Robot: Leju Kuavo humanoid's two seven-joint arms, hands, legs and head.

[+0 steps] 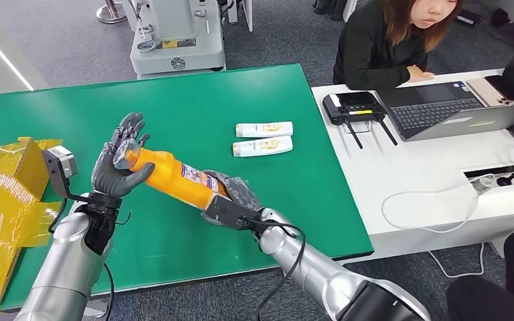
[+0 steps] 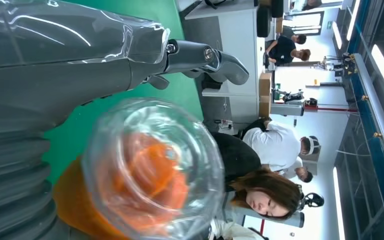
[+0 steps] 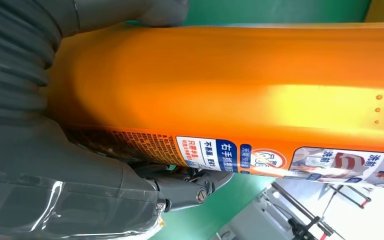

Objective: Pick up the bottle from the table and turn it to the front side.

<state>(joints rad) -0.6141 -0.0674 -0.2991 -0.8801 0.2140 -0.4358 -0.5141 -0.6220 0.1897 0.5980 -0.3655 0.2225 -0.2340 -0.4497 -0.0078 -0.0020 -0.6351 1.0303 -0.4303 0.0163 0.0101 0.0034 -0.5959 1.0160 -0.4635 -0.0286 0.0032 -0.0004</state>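
Presently the orange bottle (image 1: 174,175) hangs lengthwise above the green table (image 1: 194,100), off its surface. The right hand (image 1: 231,198) clamps the bottle's base end; the left hand (image 1: 119,160) cups the cap end, thumb under the neck, fingers spread. Two white tubes (image 1: 263,138) lie on the table beyond the bottle.

Head view looked down from high over the green table (image 1: 254,93). Left wrist view sat tight against the bottle (image 2: 152,172) cap, facing the person beyond. Right wrist view pressed close along the same bottle's side.
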